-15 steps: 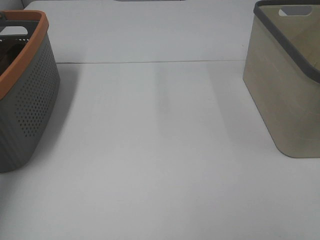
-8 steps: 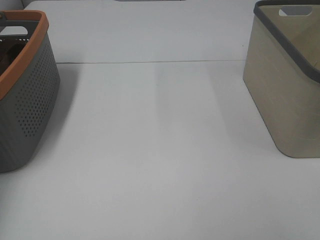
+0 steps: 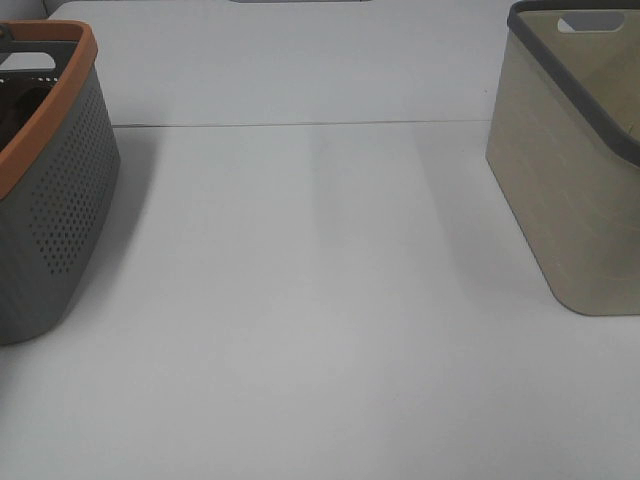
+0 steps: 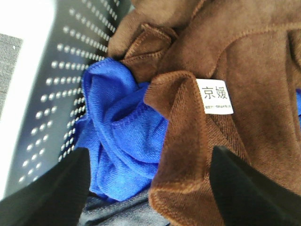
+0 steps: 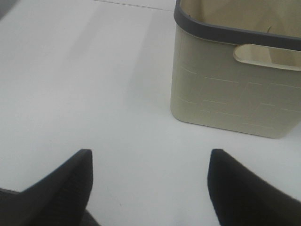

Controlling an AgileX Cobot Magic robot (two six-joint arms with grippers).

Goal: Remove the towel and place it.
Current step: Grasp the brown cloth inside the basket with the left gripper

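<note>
The dark brown towel [image 4: 230, 52] with its small white tag [image 4: 217, 96] lies crumpled inside the grey perforated basket [image 3: 60, 190], partly on top of a blue cloth [image 4: 122, 122]. My left gripper [image 4: 150, 150] hangs open just above them, one finger over the blue cloth and the other over the brown towel, holding nothing. My right gripper [image 5: 151, 153] is open and empty over the white table, short of the beige basket [image 5: 225, 89]. Neither gripper shows in the exterior high view.
The grey basket has an orange rim [image 3: 55, 95] and stands at the table's left edge; its perforated wall [image 4: 70, 61] is beside my left gripper. The beige basket [image 3: 570, 190] with a dark grey rim stands at the right. A white table [image 3: 320, 300] lies between them.
The dark patch inside the grey basket at the left edge looks slightly different. The baskets and the table have not moved.
</note>
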